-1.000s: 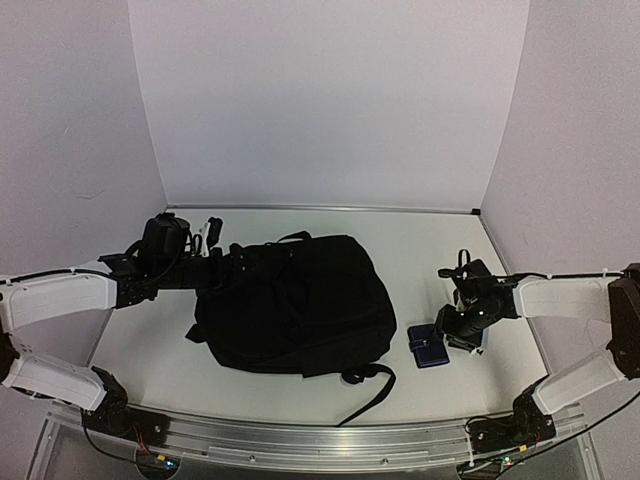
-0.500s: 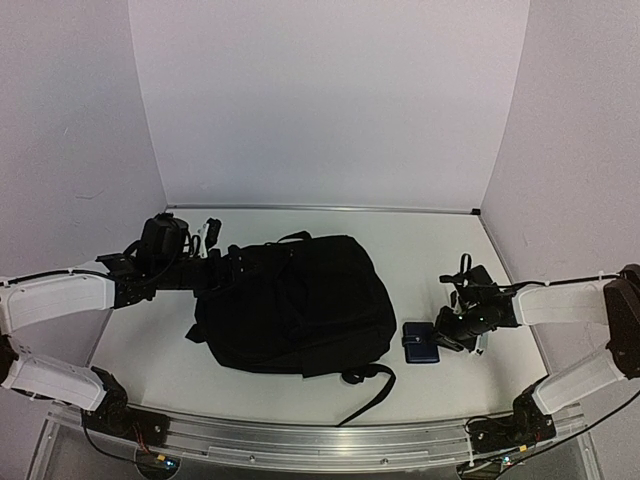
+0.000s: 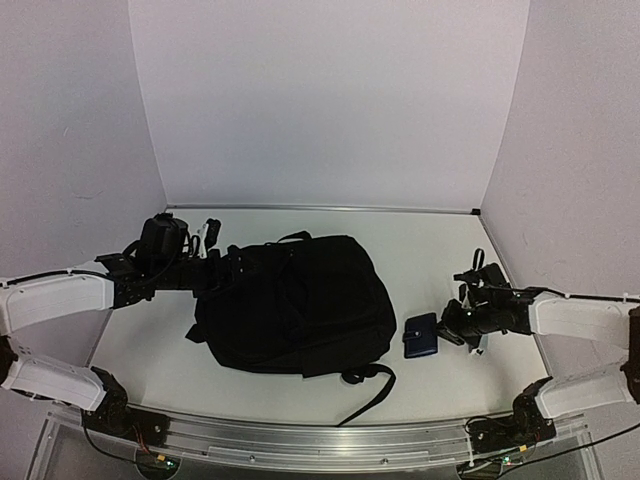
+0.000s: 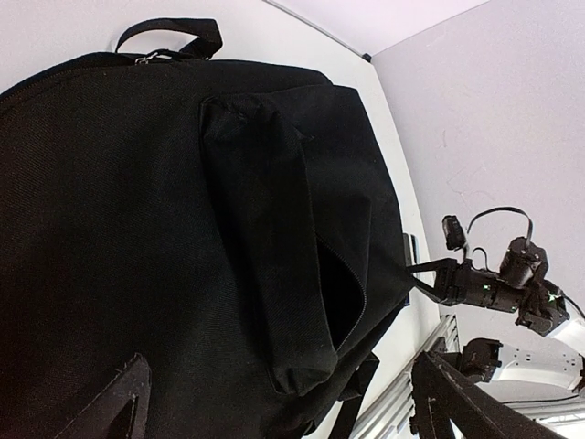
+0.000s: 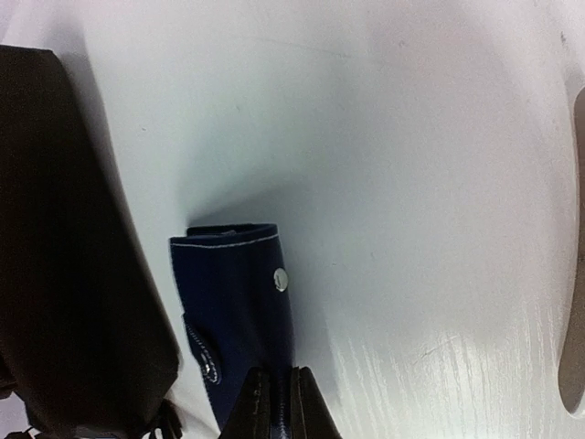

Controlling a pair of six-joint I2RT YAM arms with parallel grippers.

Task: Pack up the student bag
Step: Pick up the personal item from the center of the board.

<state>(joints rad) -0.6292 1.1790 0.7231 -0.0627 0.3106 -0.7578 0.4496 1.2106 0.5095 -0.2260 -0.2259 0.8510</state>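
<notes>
The student bag [image 3: 295, 305] lies flat mid-table, with bare table [image 3: 420, 250] open behind it to the back wall [image 3: 320, 120] and the dark-blue wallet [image 3: 420, 337] just off its right edge. The left gripper [image 3: 222, 265] gapes wide at the bag's left end. The right gripper [image 3: 447, 325] is pinched narrow on the wallet's right edge, apart from the bag.

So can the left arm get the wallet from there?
Probably not. The left claw is at the bag's left side, and the whole bag lies between it and the wallet, which is at the right claw.
</notes>
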